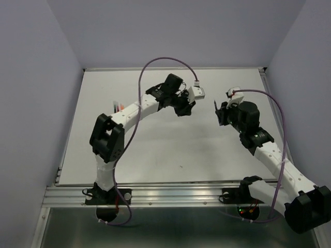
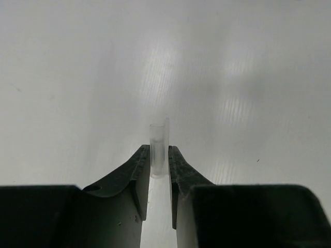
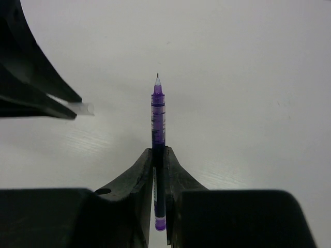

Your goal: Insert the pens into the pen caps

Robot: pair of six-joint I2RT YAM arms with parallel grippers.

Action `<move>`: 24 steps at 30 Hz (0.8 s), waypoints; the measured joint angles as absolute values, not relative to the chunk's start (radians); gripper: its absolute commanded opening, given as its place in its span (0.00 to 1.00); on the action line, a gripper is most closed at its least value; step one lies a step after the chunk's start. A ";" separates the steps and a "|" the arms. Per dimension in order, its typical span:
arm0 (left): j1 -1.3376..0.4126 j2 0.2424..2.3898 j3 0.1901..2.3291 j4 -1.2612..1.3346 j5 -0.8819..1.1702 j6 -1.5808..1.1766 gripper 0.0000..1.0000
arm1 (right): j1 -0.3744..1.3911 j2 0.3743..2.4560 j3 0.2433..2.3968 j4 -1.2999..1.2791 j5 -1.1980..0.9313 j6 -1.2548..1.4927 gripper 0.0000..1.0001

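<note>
In the left wrist view a pale translucent pen cap (image 2: 158,147) stands between my left gripper's (image 2: 159,157) fingertips, which are shut on it above the white table. My right gripper (image 3: 159,157) is shut on a dark blue-purple pen (image 3: 158,116), whose fine tip points away from the jaws. In the right wrist view the left fingers (image 3: 36,88) show at upper left with the cap (image 3: 83,109) sticking out, left of the pen tip and apart from it. From above, the left gripper (image 1: 187,107) and the right gripper (image 1: 219,113) face each other mid-table.
Further pens (image 1: 119,107), red and orange among them, lie at the left of the white table (image 1: 170,150), partly hidden behind the left arm. A small dark speck (image 1: 181,166) marks the table near the front. Purple cables loop over both arms.
</note>
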State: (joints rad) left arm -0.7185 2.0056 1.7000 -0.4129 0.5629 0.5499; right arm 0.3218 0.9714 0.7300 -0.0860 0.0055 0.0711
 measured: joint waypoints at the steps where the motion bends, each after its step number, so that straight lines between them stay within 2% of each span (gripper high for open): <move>1: -0.701 1.933 1.654 -0.384 0.570 0.527 0.00 | 0.322 0.973 0.730 -0.072 -0.055 0.023 0.07; 6: -0.677 1.679 1.431 -0.211 0.597 0.399 0.00 | 0.322 1.009 0.751 -0.066 -0.303 -0.248 0.06; 12: -0.689 1.538 1.232 -0.105 0.596 0.211 0.00 | 0.322 1.143 0.969 -0.281 -0.485 -0.761 0.06; 16: -0.689 1.483 1.152 -0.123 0.594 0.131 0.00 | 0.322 1.304 1.251 -0.609 -0.545 -1.174 0.06; 19: -0.688 1.438 1.111 -0.132 0.607 0.065 0.00 | 0.322 1.386 1.376 -0.820 -0.543 -1.387 0.06; 24: -0.688 1.387 1.080 -0.150 0.658 -0.010 0.00 | 0.322 1.424 1.422 -1.114 -0.517 -1.698 0.02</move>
